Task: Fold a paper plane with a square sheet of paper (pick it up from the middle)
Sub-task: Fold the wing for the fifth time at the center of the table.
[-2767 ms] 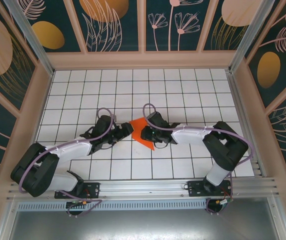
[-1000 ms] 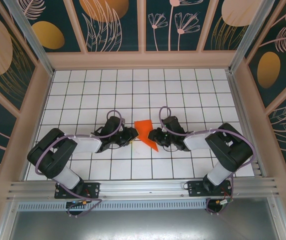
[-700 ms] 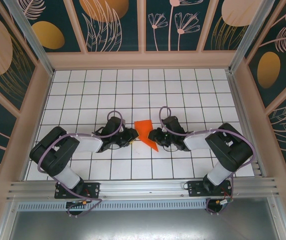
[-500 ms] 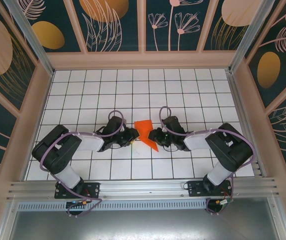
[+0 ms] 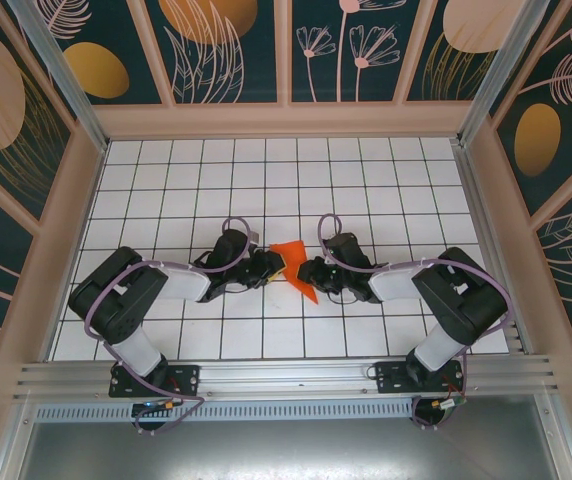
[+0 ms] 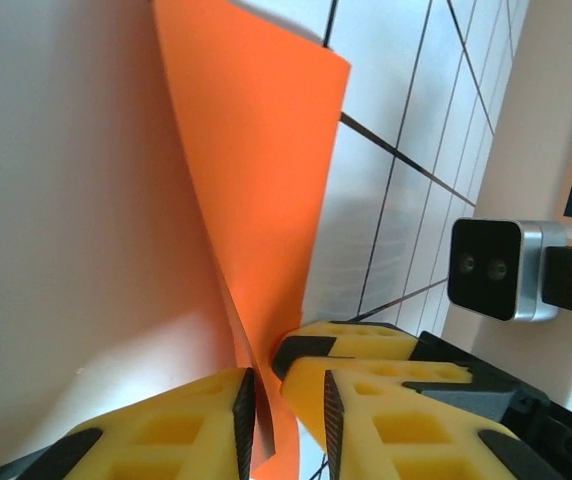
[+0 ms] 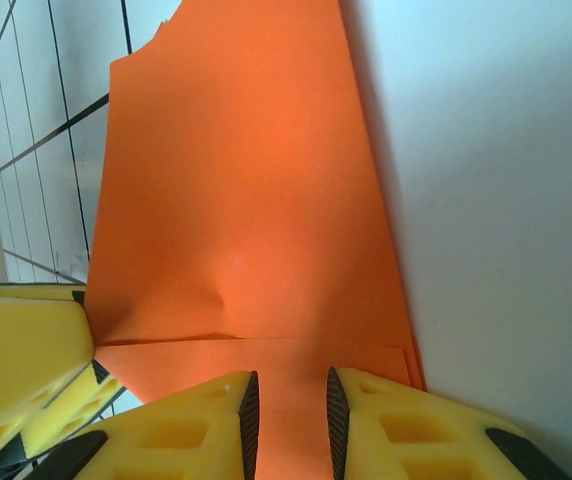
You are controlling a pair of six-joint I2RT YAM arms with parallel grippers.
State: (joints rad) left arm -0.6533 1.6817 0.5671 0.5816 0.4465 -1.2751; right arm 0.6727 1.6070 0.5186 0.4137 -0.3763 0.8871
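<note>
Mid-table, two arms meet over a folded orange paper (image 5: 289, 257), which sits just below the centre of the white grid table (image 5: 266, 175). The left gripper (image 5: 269, 267) comes in from 9 o'clock and the right gripper (image 5: 306, 270) from 3 o'clock. Each is part-open at a side of the paper, whose narrow tip points toward 5 o'clock.

From the left wrist, the paper (image 6: 256, 170) stands nearly edge-on and rises toward 12 o'clock, its lower edge between the left gripper's parted fingers. The right gripper's yellow fingers (image 6: 361, 342) crowd in just behind, with the other wrist's camera (image 6: 491, 268) at 3 o'clock.

From the right wrist, a creased paper (image 7: 246, 200) fans out toward 12 o'clock from the right gripper (image 7: 291, 410). The left gripper's fingers (image 7: 21, 350) block the 8 o'clock corner. Flowered wall panels (image 5: 236, 50) ring the table, and a metal rail (image 5: 286, 375) runs along 6 o'clock.
</note>
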